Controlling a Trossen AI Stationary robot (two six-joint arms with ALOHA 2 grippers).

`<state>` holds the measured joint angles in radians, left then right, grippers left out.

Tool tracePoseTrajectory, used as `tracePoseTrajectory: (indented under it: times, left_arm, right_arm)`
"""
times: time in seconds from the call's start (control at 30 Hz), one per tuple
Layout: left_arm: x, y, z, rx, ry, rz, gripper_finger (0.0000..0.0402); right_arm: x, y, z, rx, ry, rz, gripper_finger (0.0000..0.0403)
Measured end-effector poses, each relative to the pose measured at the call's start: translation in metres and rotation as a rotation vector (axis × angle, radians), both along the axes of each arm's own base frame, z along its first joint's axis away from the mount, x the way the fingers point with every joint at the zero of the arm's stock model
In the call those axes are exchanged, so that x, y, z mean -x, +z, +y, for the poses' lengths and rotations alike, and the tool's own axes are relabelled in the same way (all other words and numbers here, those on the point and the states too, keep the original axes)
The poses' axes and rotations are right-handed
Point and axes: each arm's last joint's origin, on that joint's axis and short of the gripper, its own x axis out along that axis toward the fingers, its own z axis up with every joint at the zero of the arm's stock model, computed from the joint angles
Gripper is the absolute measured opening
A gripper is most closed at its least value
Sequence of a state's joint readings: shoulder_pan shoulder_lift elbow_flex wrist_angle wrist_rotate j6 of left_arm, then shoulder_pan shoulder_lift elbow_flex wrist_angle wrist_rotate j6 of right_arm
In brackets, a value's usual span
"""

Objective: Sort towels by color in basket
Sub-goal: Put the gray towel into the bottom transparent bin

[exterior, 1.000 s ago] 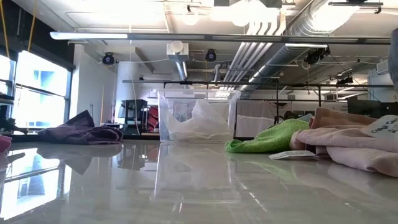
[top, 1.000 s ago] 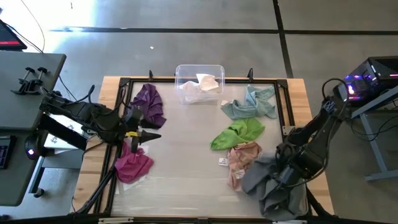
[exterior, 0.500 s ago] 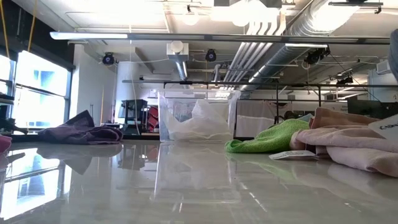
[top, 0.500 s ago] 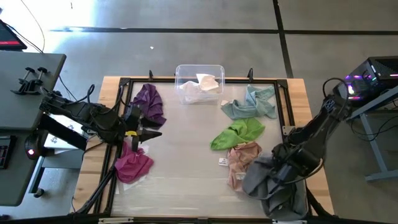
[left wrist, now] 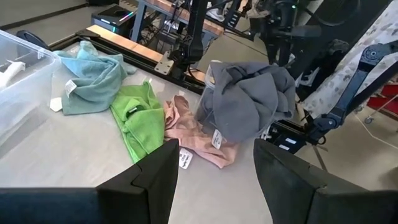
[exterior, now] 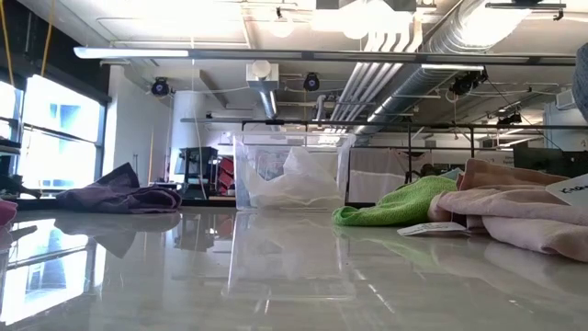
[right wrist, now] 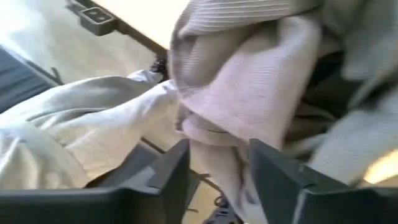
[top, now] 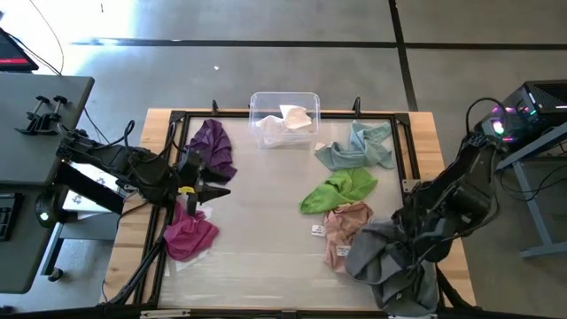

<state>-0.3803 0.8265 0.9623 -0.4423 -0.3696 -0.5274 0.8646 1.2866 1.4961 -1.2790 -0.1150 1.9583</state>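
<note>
Towels lie scattered on the table in the high view: purple [top: 213, 146], magenta [top: 189, 235], pale teal [top: 356, 149], lime green [top: 338, 190], pink [top: 344, 229] and a grey heap [top: 385, 266] at the near right. A white towel [top: 285, 124] lies in the clear bin [top: 283, 99] at the far edge. My right gripper [right wrist: 217, 149] is over the grey heap, part open. My left gripper [top: 213, 189] hangs open between the purple and magenta towels and touches nothing. My right gripper does not hold the thick bunched fold of the grey towel [right wrist: 217, 118] under its two fingers, several layers, coming from above. The bunch stands raised under the gripper, and its lower part [left wrist: 230, 134] rests in and over another clear bin beside the pink towel.
A black frame [top: 177, 120] runs around the work surface. The clear bin stands at the middle of the far edge. Bare tabletop [top: 257, 204] lies between the left towels and the right ones. The pink towel's tag [top: 316, 230] lies on the table.
My right arm has risen a little and moved toward the table's near edge. The grey heap has not bunched up higher beside the pink towel. My left arm has kept still.
</note>
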Motion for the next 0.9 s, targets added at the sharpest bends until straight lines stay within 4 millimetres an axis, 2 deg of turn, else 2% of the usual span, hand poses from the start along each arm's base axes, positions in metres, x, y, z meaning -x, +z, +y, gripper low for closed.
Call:
tracePoseTrajectory:
  times: [0.13, 0.23, 0.3, 0.47, 0.63, 0.77, 0.9]
  left_arm:
    - [0.000, 0.000, 0.000, -0.023, -0.007, 0.000, 0.0195]
    - [0.000, 0.000, 0.000, -0.039, -0.012, 0.000, 0.0195]
    - [0.000, 0.000, 0.000, -0.039, -0.012, 0.000, 0.0195]
    - [0.000, 0.000, 0.000, -0.039, -0.012, -0.001, 0.0195]
    - [-0.001, 0.005, -0.001, -0.020, -0.011, -0.049, 0.0195]
    - [-0.002, 0.008, -0.001, -0.007, -0.011, -0.081, 0.0195]
    - [-0.002, 0.009, -0.001, -0.011, -0.012, -0.095, 0.0195]
  right_arm:
    - [-0.008, -0.023, 0.009, 0.061, -0.029, 0.071, 0.0073]
    - [-0.012, -0.051, 0.014, 0.141, -0.050, 0.149, 0.0022]
    - [-0.013, -0.071, 0.015, 0.197, -0.066, 0.204, 0.0006]
    - [-0.007, -0.118, 0.005, 0.328, -0.153, 0.342, 0.0011]
    - [-0.002, -0.155, -0.004, 0.405, -0.180, 0.360, 0.0003]
    - [-0.002, -0.166, -0.005, 0.391, -0.163, 0.331, 0.0013]
    - [-0.002, -0.157, -0.003, 0.365, -0.119, 0.346, 0.0045]
